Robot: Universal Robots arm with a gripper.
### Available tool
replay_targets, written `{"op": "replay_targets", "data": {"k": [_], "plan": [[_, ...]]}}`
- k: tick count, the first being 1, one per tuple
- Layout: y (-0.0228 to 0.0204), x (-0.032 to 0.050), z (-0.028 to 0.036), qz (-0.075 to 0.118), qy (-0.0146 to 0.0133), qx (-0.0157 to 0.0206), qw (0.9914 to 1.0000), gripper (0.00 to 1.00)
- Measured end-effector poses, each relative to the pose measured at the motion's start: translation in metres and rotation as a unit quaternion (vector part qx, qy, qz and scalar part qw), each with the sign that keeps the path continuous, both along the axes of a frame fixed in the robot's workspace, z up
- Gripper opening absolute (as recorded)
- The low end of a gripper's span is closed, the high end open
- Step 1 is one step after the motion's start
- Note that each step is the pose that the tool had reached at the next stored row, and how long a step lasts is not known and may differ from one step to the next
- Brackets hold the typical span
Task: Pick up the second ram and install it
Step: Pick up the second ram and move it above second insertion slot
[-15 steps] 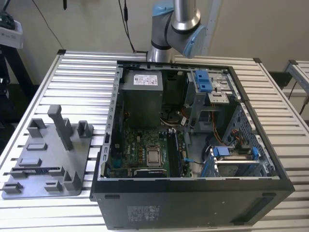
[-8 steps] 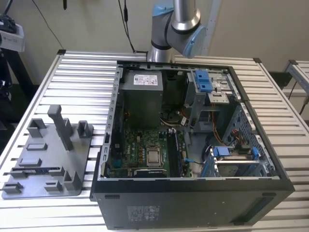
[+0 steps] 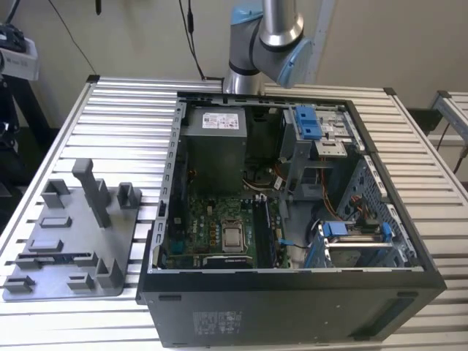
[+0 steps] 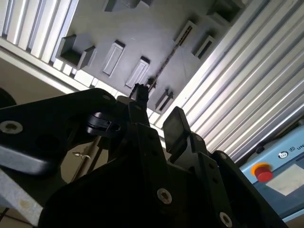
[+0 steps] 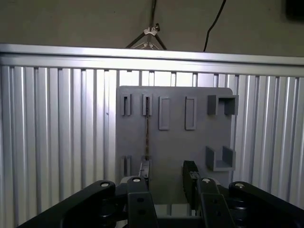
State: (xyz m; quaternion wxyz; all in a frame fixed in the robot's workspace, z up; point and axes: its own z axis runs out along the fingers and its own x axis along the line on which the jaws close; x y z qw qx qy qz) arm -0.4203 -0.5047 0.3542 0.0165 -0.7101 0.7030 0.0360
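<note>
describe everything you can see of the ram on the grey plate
The ram is a thin dark stick, seen edge-on as a narrow line in the first wrist view. It stands on its long edge on the grey plate, with its far end in a slotted block. The open gripper hangs over its near end. Whether a finger touches it cannot be told.

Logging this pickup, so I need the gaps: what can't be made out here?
Exterior view: the arm is cut off by the top edge.
First wrist view: the memory stick, near end hidden by the gripper.
Exterior view: the memory slots are too small to judge.
</note>
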Motion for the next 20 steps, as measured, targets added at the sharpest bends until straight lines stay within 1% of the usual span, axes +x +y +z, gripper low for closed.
{"op": "replay_targets", "data": {"k": [3, 8, 11, 14, 18, 20], "plan": [[0.0000, 0.0000, -0.0030, 0.000, 0.0000, 0.0000, 1.00000, 0.42], [0.0000, 0.0000, -0.0109, 0.001, 0.0000, 0.0000, 1.00000, 0.42], [0.0000, 0.0000, -0.0155, 0.003, -0.0012, 0.0000, 0.99999, 0.42], [0.0000, 0.0000, -0.0193, 0.006, -0.0014, -0.0001, 0.99998, 0.42], [0.0000, 0.0000, -0.0265, 0.010, -0.0015, 0.0000, 0.99995, 0.42], [-0.0001, 0.0001, -0.0299, 0.013, -0.0029, 0.0000, 0.99991, 0.42]]}}
